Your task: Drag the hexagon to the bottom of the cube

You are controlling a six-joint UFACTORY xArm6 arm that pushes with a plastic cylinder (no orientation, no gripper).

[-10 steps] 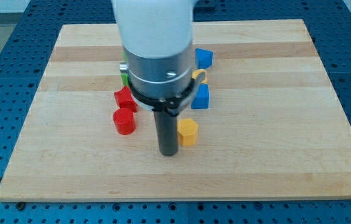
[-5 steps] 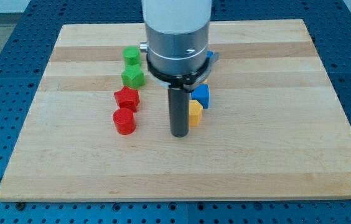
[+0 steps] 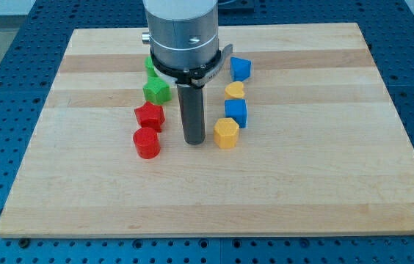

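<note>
The yellow hexagon (image 3: 226,133) lies on the wooden board (image 3: 324,147), touching the lower left of the blue cube (image 3: 235,112). My tip (image 3: 194,141) stands just left of the hexagon, a small gap apart, and right of the red blocks. The rod rises straight up into the arm's grey body.
A yellow round block (image 3: 235,91) and another blue block (image 3: 241,69) lie above the cube. A red star-like block (image 3: 149,116) and a red cylinder (image 3: 147,143) lie to the tip's left. A green block (image 3: 156,91) sits above them; another green one (image 3: 149,64) is partly hidden by the arm.
The tip moved left and slightly up, away from the hexagon. The hexagon, pushed up from lower on the board, now rests against the cube's lower left.
</note>
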